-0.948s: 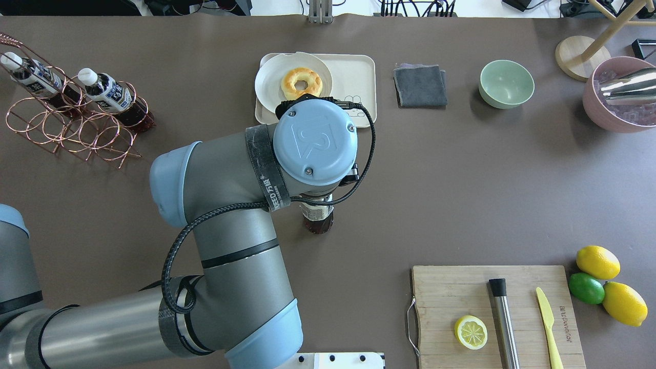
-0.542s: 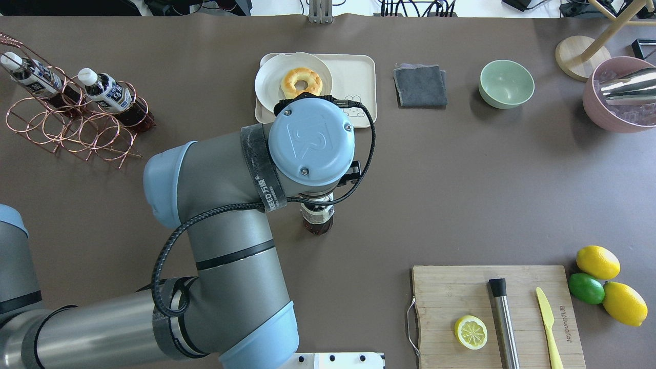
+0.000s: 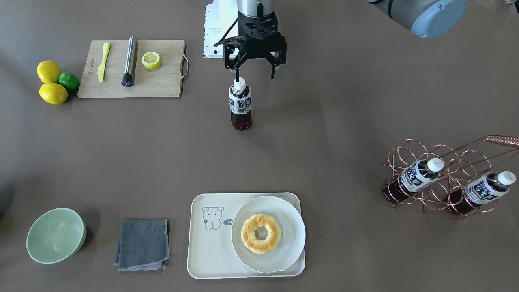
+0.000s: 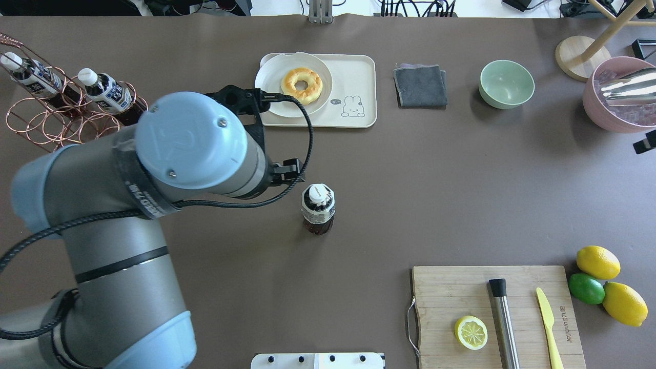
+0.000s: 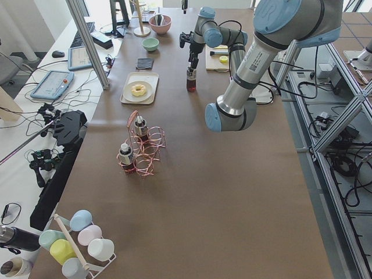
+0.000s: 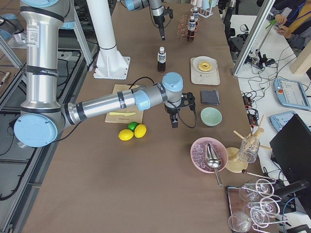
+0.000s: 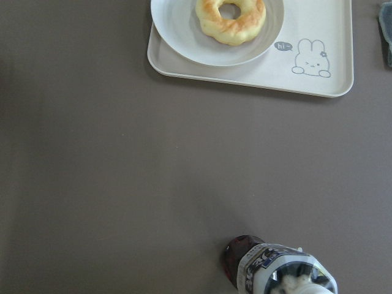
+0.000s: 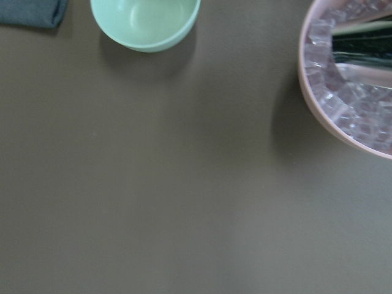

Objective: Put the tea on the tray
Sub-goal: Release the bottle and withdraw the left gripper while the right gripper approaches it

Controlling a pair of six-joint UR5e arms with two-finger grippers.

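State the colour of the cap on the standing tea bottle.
White. The exterior front-facing view shows the tea bottle and its cap best.

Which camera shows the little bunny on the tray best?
The left wrist camera: the bunny drawing on the tray is large and upright. The overhead view shows it smaller, the front-facing view upside down. The side views leave it too tiny to see; the right wrist camera misses it.

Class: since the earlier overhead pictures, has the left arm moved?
Yes. The left arm swung toward the view's left, off the standing bottle, whose cap now shows.

Doughnut on plate, grey cloth, green bowl
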